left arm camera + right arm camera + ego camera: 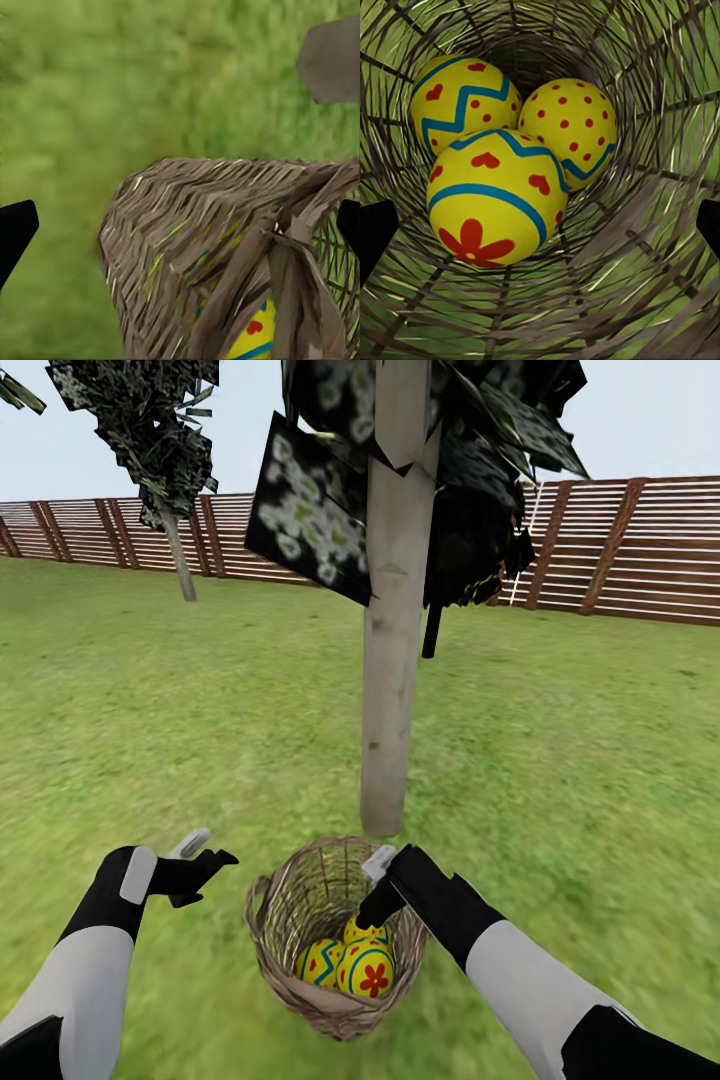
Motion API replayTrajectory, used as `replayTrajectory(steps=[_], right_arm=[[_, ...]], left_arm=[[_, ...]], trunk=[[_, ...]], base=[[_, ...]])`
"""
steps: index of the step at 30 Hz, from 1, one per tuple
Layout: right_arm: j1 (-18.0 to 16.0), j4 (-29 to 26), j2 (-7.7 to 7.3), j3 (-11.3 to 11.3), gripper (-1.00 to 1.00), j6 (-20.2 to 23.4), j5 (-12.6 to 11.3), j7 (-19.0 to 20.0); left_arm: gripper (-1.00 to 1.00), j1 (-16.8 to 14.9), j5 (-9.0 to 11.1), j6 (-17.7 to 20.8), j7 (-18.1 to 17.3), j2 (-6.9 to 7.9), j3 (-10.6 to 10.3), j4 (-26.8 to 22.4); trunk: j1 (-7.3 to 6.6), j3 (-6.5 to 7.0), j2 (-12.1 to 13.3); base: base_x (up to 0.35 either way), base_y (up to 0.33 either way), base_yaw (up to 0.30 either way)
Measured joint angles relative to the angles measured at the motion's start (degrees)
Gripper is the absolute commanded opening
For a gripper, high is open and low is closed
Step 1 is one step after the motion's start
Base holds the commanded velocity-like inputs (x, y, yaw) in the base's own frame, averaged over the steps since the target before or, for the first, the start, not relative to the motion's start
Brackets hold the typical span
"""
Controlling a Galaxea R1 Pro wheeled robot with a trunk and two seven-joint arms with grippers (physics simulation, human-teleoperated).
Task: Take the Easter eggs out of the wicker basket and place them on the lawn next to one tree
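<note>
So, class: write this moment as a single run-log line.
stage: reaching for eggs | right gripper: open, inside wicker basket above three Easter eggs | left gripper: open, beside basket | tree: just behind basket

Both arms have smooth pale grey forearm shells, black at the elbow end and black again from the wrist on. The left gripper (200,857) is black with a light grey panel on the wrist behind it and one pale grey finger. The right gripper (375,880) is black too, with a pale fingertip.
</note>
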Motion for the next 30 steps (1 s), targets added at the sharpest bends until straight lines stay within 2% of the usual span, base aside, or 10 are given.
replayTrajectory(steps=[15, 30], right_arm=[[-0.91, -0.31, 0.1, 0.0, 1.0, -0.02, 0.0, -0.04], [-1.31, -0.27, 0.81, 0.0, 1.0, -0.11, -0.19, 0.36]], left_arm=[[1.0, 0.0, 0.0, 0.0, 0.0, 0.0, 0.0, 0.0], [1.0, 0.0, 0.0, 0.0, 0.0, 0.0, 0.0, 0.08]], trunk=[[3.29, -2.69, -6.01], [3.69, -6.02, -6.23]], base=[[0.0, 0.0, 0.0], [0.0, 0.0, 0.0]])
